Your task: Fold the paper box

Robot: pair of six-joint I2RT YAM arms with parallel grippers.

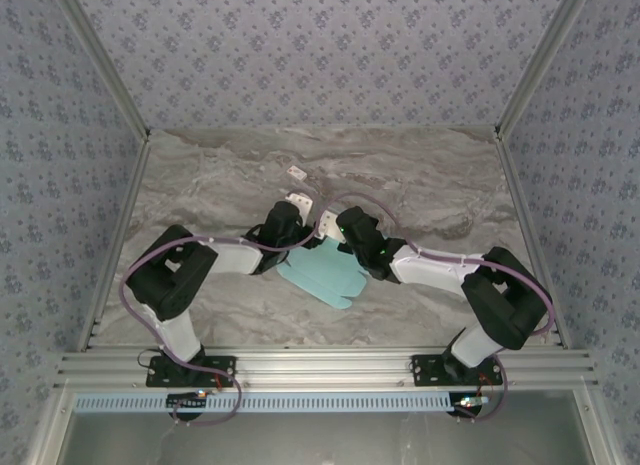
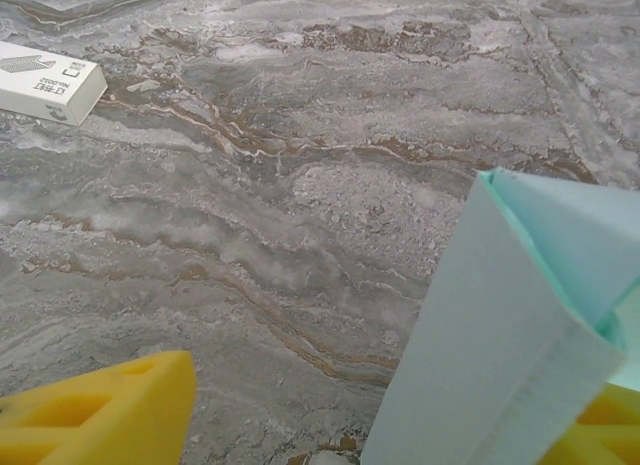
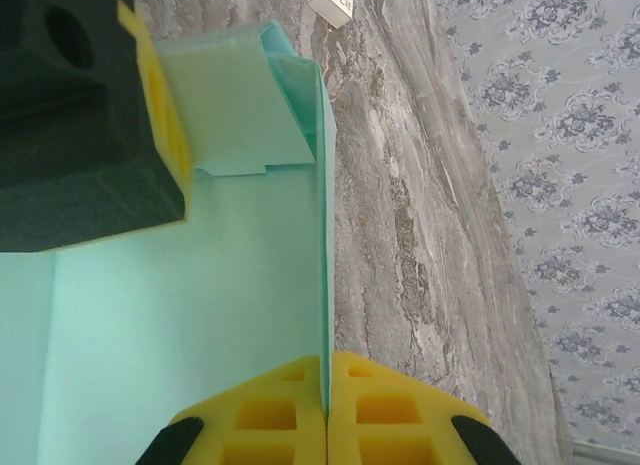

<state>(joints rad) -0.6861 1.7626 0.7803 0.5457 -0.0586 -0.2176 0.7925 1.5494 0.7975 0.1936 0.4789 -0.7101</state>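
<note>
R fingers (image 3: 270, 415) pinch paper box (image 3: 180, 315) wall; L fingers (image 2: 100, 415) spread, box beside one; white staple box well apart.

the paper box (image 1: 325, 270), pale blue card, lies partly folded mid-bench, one wall raised upright, apparently creased.

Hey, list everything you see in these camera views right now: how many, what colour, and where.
pale blue thin-card paper box: one, partly folded, table centre between the grippers.
small white printed staple box: one, on the table beyond the box.
marble-patterned table: one, grey-brown, under everything.
floral wallpaper walls: three, grey-blue, around the table.
metal rail: one, silver, near edge.
left gripper: one, yellow fingers, open, a raised flap between them.
right gripper: one, yellow fingers, shut on a box edge.
</note>
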